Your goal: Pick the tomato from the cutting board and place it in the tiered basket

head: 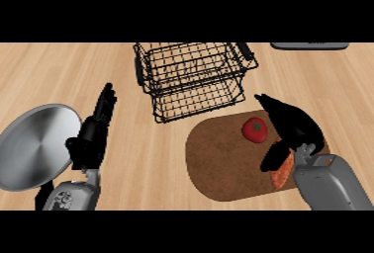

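Where the counter [146, 163] meets its left edge, a silver plate [36, 146] lies. Just beside it the left hand [91, 141] rests, fingers straight and holding nothing. At the middle of the far edge stands the wire tiered basket [194, 81]. Toward the near right corner lies the cutting board [219, 168]. The tomato [256, 129] sits near the middle of its far rim, the right hand [296, 126] just beside it, fingers spread, not closed round it.

Red, brown, black and silver against pale wood.
The tomato [255, 129] is red with a green mark; the cutting board [219, 163] is plain brown; the tiered basket [194, 79] is a black wire grid. The surface [146, 148] is light tan with streaked grain, the plate [36, 146] silver-grey, and an orange piece [282, 174] shows too.
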